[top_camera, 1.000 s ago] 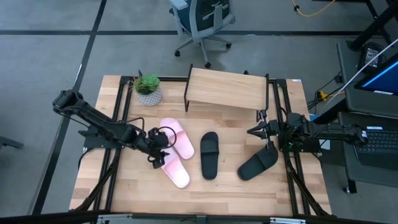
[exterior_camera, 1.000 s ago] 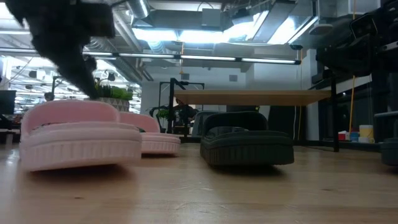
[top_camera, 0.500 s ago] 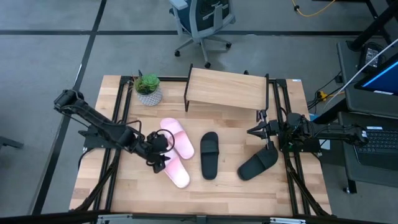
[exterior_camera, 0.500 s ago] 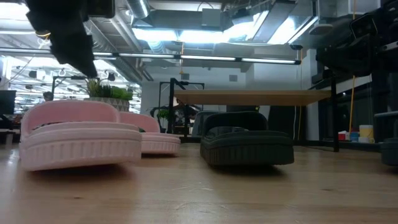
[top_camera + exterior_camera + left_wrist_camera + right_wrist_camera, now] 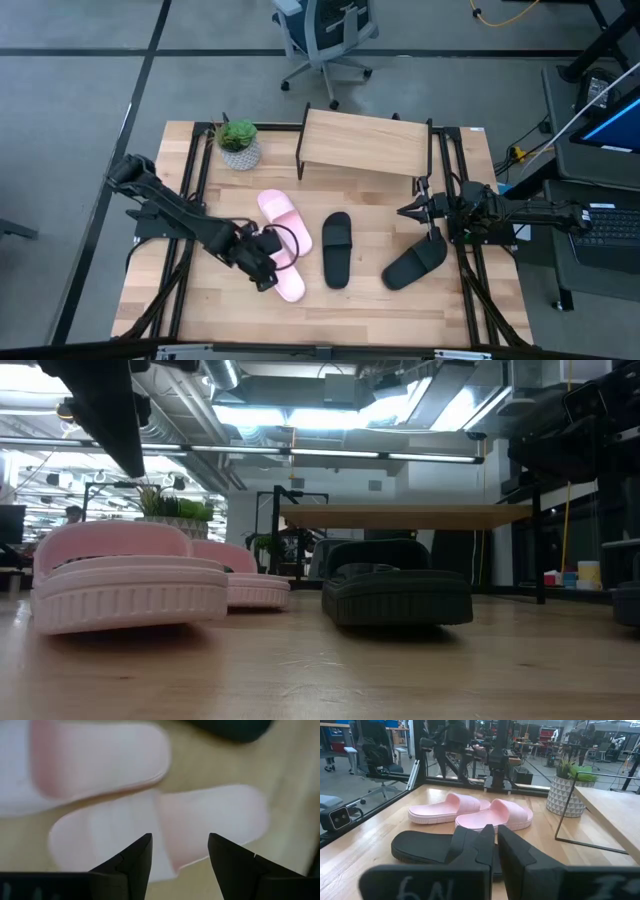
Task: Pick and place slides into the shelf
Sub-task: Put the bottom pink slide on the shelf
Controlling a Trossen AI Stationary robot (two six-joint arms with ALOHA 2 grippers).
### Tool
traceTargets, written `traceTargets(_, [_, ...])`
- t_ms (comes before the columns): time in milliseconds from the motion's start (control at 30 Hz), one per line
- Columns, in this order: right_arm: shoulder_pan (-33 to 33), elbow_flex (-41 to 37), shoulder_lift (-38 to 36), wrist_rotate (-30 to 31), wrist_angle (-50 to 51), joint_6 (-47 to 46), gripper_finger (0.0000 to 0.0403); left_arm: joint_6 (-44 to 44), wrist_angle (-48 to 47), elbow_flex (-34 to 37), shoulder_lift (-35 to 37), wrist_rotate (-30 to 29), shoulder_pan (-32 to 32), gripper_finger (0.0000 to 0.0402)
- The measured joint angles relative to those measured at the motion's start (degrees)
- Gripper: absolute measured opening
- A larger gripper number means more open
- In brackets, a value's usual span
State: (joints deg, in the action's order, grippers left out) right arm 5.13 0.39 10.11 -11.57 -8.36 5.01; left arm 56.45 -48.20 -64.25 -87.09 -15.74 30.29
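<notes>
My left claw [image 5: 266, 270] hangs half open over the near pink slide [image 5: 284, 278], fingers [image 5: 131, 862] straddling its strap so I can pinch it there for the lift. The other pink slide [image 5: 281, 218] lies just beside it, then one black slide [image 5: 336, 248] at mid-table and a second [image 5: 413, 264] farther right, none yet on the shelf [image 5: 366, 147] at the far edge. My right claw [image 5: 418, 210] waits pinched almost shut and empty at the right edge, near that second black slide.

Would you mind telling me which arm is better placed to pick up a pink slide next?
Left: its open end effector hovers right over the nearer pink slide. The right end effector waits shut at the table's right edge.
</notes>
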Motion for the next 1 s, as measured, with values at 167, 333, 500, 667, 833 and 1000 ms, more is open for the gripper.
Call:
traceTargets(167, [0.00, 0.02, -0.01, 0.00, 0.02, -0.16, 0.0026, 6.24, -6.97, -4.63, -5.62, -1.27, 0.15, 0.0185])
traceTargets(333, [0.00, -0.01, 0.02, -0.02, 0.56, -0.19, 0.0026, 9.21, -7.31, -5.49, -7.87, -0.86, 0.05, 0.0185])
traceTargets(500, [0.00, 0.00, 0.00, -0.02, 0.59, -0.22, 0.0026, 10.55, -8.38, -5.50, -8.63, -0.55, -0.29, 0.0185])
traceTargets(667, [0.00, 0.00, 0.00, -0.02, 0.57, -0.17, 0.0026, 8.05, -8.07, -5.50, -8.74, -0.45, -0.27, 0.0185])
traceTargets(833, [0.00, 0.00, 0.00, -0.02, 0.57, -0.20, 0.0026, 7.53, -7.70, -5.50, -8.74, -0.42, -0.27, 0.0185])
traceTargets(1000, [0.00, 0.02, 0.01, -0.02, 0.57, -0.18, 0.0026, 7.57, -7.63, -5.50, -8.74, -0.42, -0.27, 0.0185])
